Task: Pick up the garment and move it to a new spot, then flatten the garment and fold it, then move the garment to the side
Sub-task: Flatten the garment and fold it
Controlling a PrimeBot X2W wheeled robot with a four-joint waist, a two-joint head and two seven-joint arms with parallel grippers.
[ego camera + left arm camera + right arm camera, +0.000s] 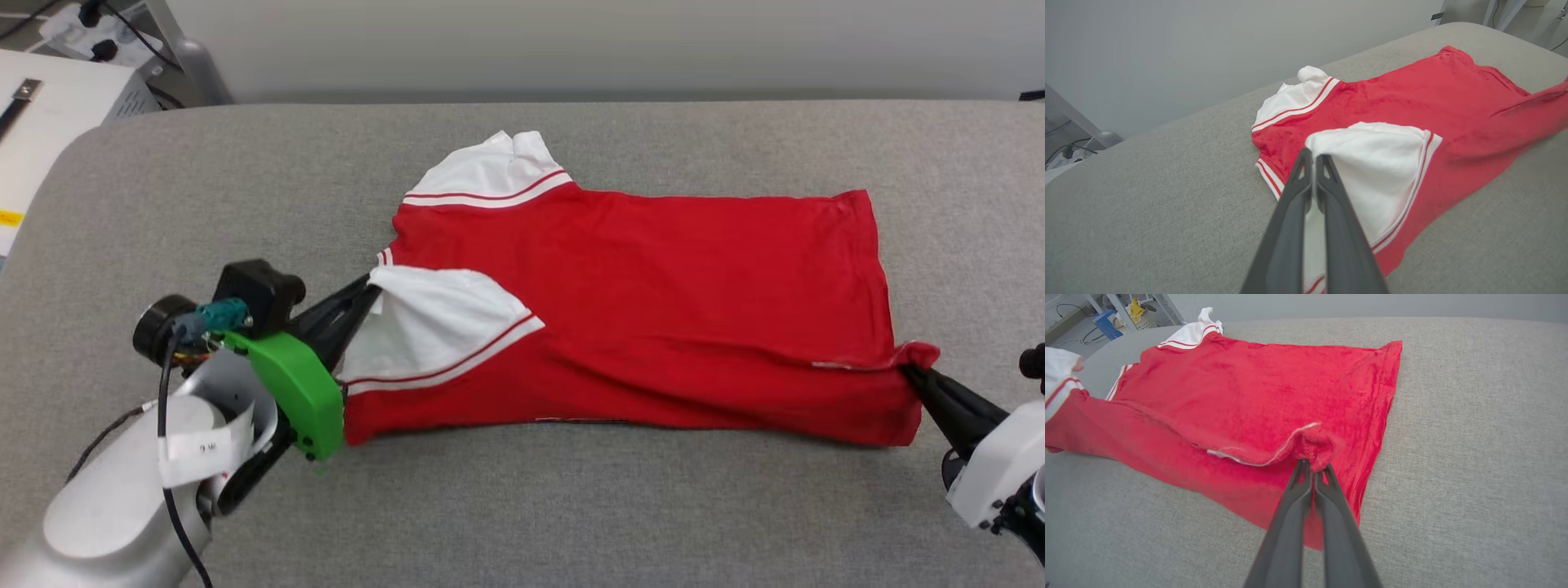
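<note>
Two pinches hold your red jersey (653, 286) by its near side on the grey tabletop (571, 506): left hand (369, 290) clamped on the white sleeve (433, 318), right hand (908, 372) on the hem corner (918, 355), likely to fold that side over the flattened body.

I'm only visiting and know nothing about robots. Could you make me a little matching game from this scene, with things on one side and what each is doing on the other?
Things:
1. left tool
2. right tool
3. far white sleeve
4. grey surface

States:
A. lies under the garment
B. shut on the red hem corner
C. bunched up, touched by neither tool
D. shut on the near white sleeve

Pairs: 1-D, 2-B, 3-C, 4-A
</note>
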